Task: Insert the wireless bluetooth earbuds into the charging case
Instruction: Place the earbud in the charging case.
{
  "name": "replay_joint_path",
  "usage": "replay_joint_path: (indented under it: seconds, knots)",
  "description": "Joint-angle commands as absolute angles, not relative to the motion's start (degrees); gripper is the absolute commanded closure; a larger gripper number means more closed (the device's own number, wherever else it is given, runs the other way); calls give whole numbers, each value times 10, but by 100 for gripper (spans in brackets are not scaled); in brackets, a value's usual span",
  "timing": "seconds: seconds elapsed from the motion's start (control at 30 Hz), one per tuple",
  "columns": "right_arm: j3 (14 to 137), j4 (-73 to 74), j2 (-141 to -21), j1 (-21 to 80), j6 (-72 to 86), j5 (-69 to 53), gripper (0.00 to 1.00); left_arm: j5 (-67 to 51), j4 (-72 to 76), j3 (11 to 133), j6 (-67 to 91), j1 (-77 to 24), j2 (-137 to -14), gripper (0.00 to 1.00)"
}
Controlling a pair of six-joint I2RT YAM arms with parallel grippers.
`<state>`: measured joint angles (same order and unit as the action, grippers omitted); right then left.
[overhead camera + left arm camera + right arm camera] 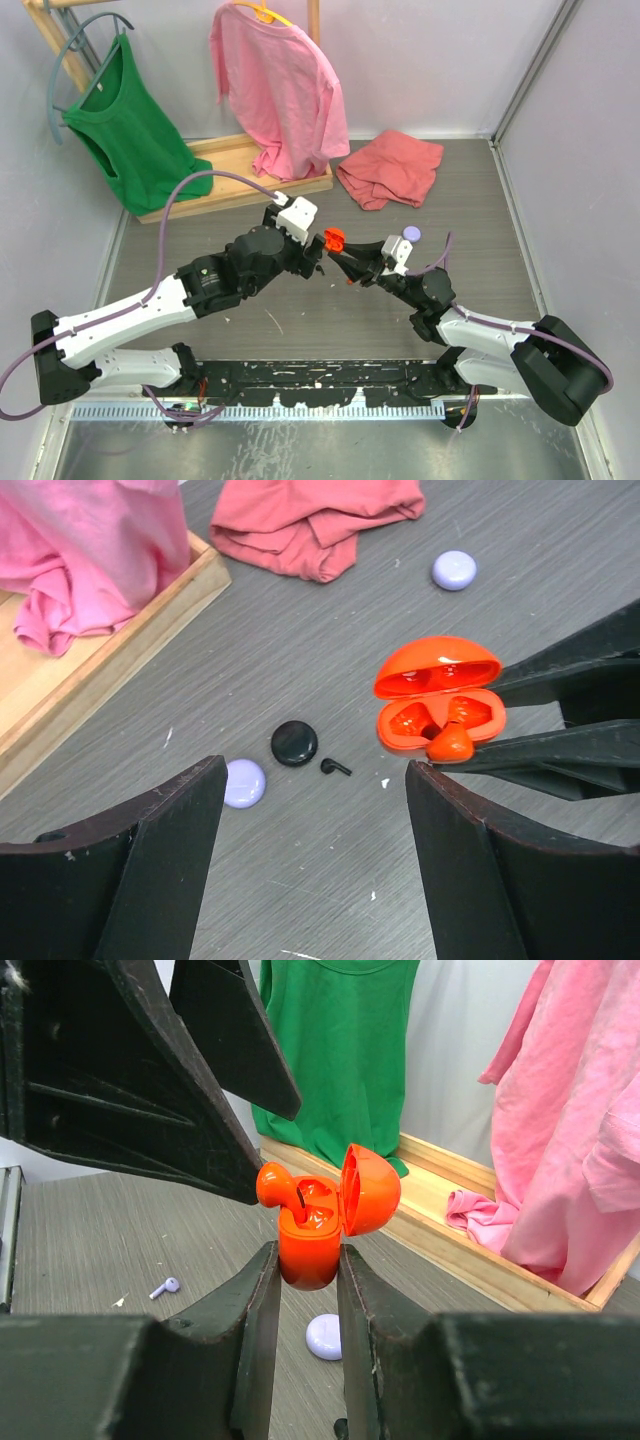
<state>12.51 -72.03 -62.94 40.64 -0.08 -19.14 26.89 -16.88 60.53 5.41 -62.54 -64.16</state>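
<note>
**Right arm.** Your right fingers (255, 1340) are clenched on the lower half of the orange case (310, 1255). They hold it clear of the tabletop (330, 880) with the lid (372, 1188) hinged open. The likely reason is to turn the wells up and toward the other arm, so that one arm steadies the case while the other loads it.

**Task item.** The orange bud (274, 1182) stands at the case's rim, stem down in a well and head proud of the shell. I judge it entered but not seated. I cannot tell whether the second well is filled.

**Left arm.** Your left fingers (150, 850) are released and spread wide, with nothing between them. In the right wrist view one tip lies just beside the bud's head, but contact cannot be confirmed. That placement suits a short push to seat the bud.

**Outstanding.**
- The black bud (335, 767) lies on the tabletop just beside a black disc (294, 743).
- The lavender bud (165, 1286) lies loose near a lavender disc (325, 1337).
- Neither bud is near the orange case.

**Risk.** A sideways nudge could tip the orange bud out or twist the case in its grip. Press along the stem, and keep the right fingers clamped until the head sits flush.
</note>
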Motion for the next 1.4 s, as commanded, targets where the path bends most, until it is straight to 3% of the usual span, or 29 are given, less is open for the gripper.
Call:
replay_joint_path:
  seconds: [0.0, 1.1, 1.37]
  knots:
    - [131, -765, -627, 407, -1, -190, 99, 223, -125, 620, 65, -623, -629, 26]
    - [133, -754, -630, 406, 4, -200, 99, 223, -134, 656, 93, -622, -661, 24]
    - [137, -740, -626, 407, 24, -212, 99, 40, -98, 566, 148, -519, -575, 25]
